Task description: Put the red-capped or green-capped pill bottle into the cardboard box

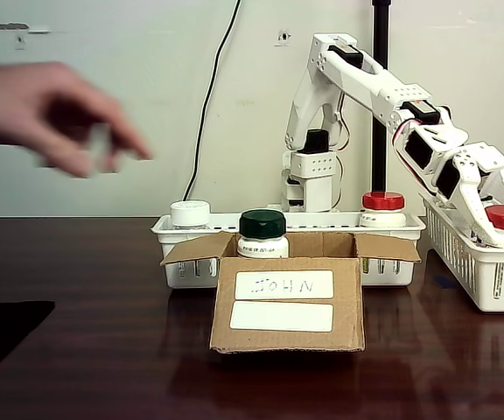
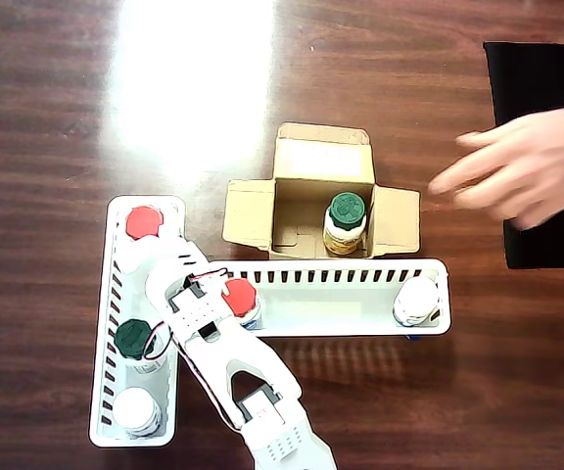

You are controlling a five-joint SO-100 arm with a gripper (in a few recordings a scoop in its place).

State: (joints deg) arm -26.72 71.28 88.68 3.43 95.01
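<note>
At left, seen from above, the gripper (image 2: 169,274) reaches into a basket (image 2: 106,323) near a red-capped bottle (image 2: 144,222), jaws' state unclear, while the box (image 2: 292,211) at centre holds a green-capped bottle (image 2: 346,220).

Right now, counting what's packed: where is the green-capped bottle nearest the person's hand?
Seen from above, that green-capped bottle stands upright inside the cardboard box, at its right side, just above the long white basket.

arm: white SO-100 arm (image 1: 383,87), up from its base, then folded forward and down to the right in the fixed view
hand (image 2: 169,269): pointing downward, can't tell if it's open or closed
person's hand (image 1: 51,114): blurry, fingers loosely spread
</note>
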